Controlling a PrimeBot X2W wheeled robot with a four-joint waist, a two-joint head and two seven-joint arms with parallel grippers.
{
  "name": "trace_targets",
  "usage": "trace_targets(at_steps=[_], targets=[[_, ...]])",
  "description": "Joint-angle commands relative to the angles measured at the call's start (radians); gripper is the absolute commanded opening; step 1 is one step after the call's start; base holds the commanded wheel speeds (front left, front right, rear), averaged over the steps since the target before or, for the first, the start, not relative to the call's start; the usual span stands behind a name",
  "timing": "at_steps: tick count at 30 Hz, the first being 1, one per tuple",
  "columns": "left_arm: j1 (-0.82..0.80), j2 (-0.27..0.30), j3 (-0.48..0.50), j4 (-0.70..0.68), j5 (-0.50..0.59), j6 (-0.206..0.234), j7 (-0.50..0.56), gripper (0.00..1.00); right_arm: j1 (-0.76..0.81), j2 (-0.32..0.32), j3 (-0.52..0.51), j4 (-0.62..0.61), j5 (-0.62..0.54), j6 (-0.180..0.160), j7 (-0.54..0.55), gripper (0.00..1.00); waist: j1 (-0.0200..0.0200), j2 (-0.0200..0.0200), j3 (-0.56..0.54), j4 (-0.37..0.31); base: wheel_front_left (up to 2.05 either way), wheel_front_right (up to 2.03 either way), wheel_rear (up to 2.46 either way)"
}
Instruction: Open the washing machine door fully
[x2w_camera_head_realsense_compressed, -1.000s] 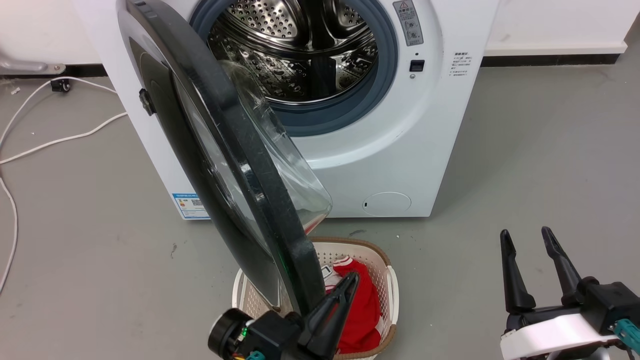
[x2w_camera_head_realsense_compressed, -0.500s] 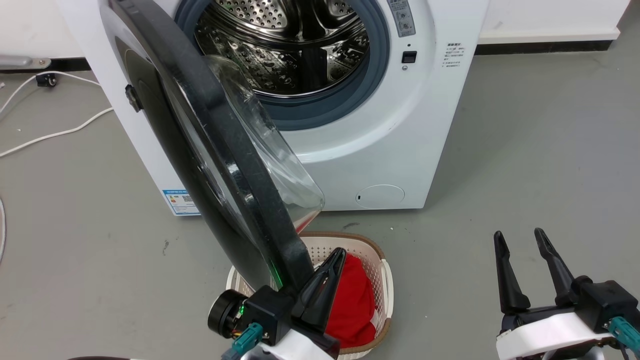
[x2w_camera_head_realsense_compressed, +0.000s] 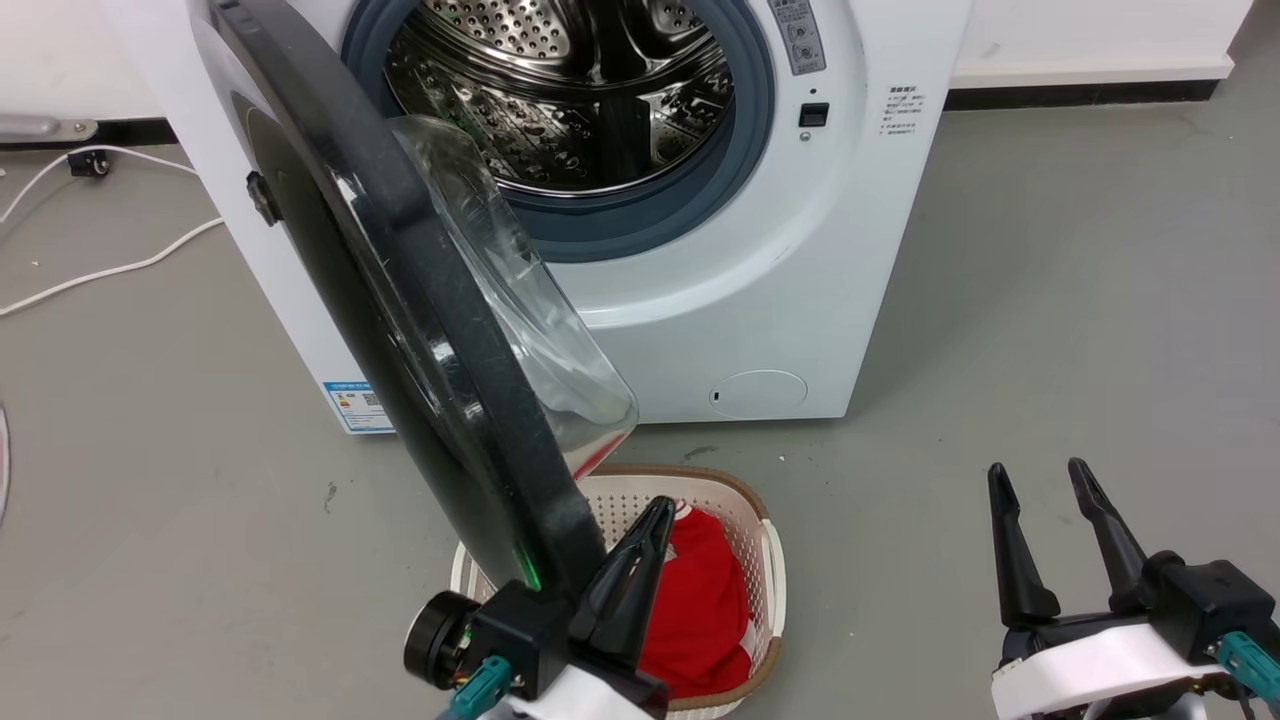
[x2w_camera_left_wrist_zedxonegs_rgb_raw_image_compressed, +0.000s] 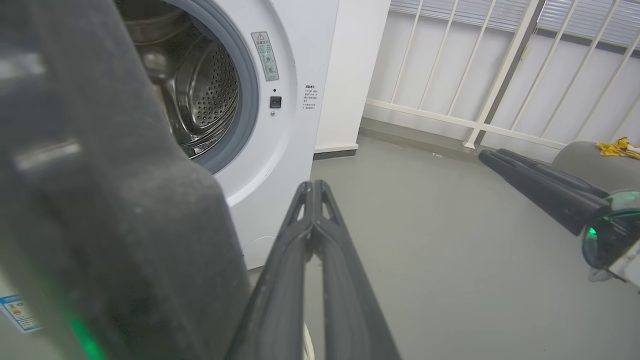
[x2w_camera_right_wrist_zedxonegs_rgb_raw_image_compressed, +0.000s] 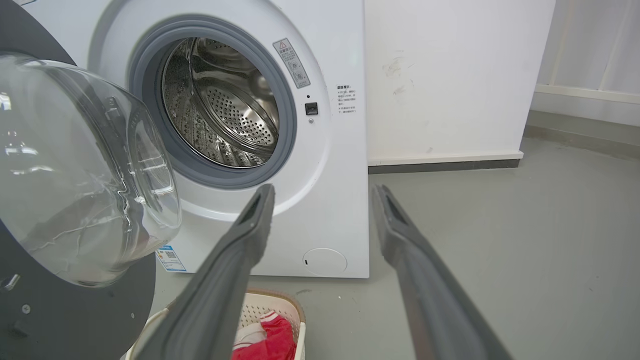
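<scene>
Washing machine door (x2w_camera_head_realsense_compressed: 420, 300) shows its glass bowl (x2w_camera_right_wrist_zedxonegs_rgb_raw_image_compressed: 75, 165) in right wrist view, rim beside pinched-together left gripper (x2w_camera_head_realsense_compressed: 658, 510); right gripper (x2w_camera_head_realsense_compressed: 1037, 468) apart.

head cam looks steeply down, boxy white washing machine (x2w_camera_head_realsense_compressed: 800, 300) at frame top; both wrist cams sit low, sharing its perforated steel drum (x2w_camera_right_wrist_zedxonegs_rgb_raw_image_compressed: 225, 115); left one hugs the glossy black round door (x2w_camera_left_wrist_zedxonegs_rgb_raw_image_compressed: 100, 200)

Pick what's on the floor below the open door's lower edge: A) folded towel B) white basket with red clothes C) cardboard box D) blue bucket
B: a white basket holding red clothes sits under the door, in front of the machine.
</scene>
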Motion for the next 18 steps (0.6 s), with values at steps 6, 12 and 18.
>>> trace_targets(at_steps=[6, 12, 18], targets=[[0.059, 0.040, 0.023, -0.045, 0.006, 0.036, 0.011, 0.00, 0.000, 0.003, -0.003, 0.002, 0.007, -0.001, -0.002, 1.00, 0.0000, 0.0000, -0.005, 0.020, 0.00, 0.00, 0.00], [0.122, 0.059, 0.022, -0.113, 0.006, 0.060, 0.030, 0.00, 0.014, 0.003, -0.009, -0.005, 0.006, -0.001, 0.004, 1.00, 0.0000, 0.0000, -0.012, 0.063, 0.00, 0.00, 0.00], [0.176, 0.083, 0.040, -0.157, 0.000, 0.089, 0.054, 0.00, 0.021, 0.003, -0.012, -0.013, 0.004, -0.001, 0.008, 1.00, 0.0000, 0.0000, -0.018, 0.125, 0.00, 0.00, 0.00]])
